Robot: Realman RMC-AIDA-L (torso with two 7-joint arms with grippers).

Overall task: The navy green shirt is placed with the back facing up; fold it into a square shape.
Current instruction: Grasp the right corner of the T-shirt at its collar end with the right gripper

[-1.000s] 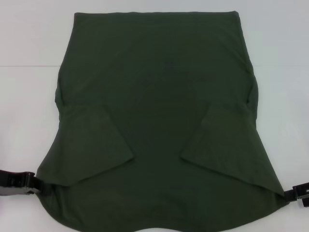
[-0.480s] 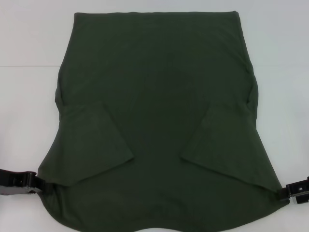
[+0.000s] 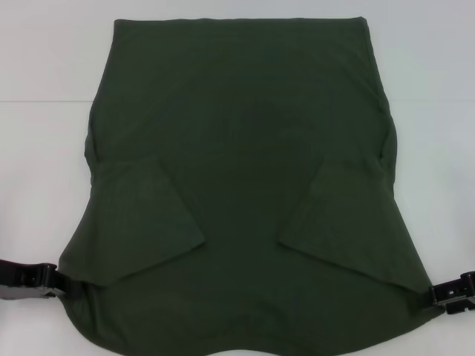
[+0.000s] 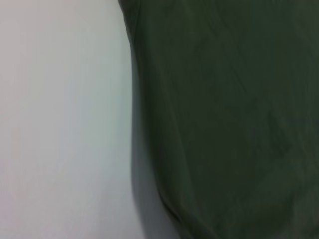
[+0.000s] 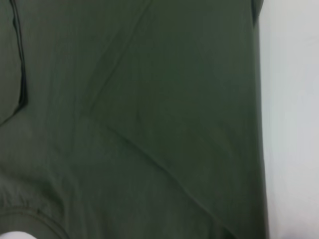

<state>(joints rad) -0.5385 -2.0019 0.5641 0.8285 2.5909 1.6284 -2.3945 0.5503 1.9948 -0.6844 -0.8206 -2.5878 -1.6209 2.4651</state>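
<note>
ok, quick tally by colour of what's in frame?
Dark green: 1, the navy green shirt, both sleeves folded in
Black: 2, left gripper and right gripper, one at each near corner of the shirt
White: 1, the table
Total: 4

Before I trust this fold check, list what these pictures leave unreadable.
- Left gripper, head view: only part shows at the frame's edge, tips against the navy green shirt; open or shut unreadable.
- Right gripper, head view: likewise, tips hidden at the shirt's corner.
- Shirt's near edge, head view: cut off by the bottom of the frame.
- Both wrist views: only cloth and white table; no fingers visible.
- Shirt's underside: hidden by the cloth itself.
</note>
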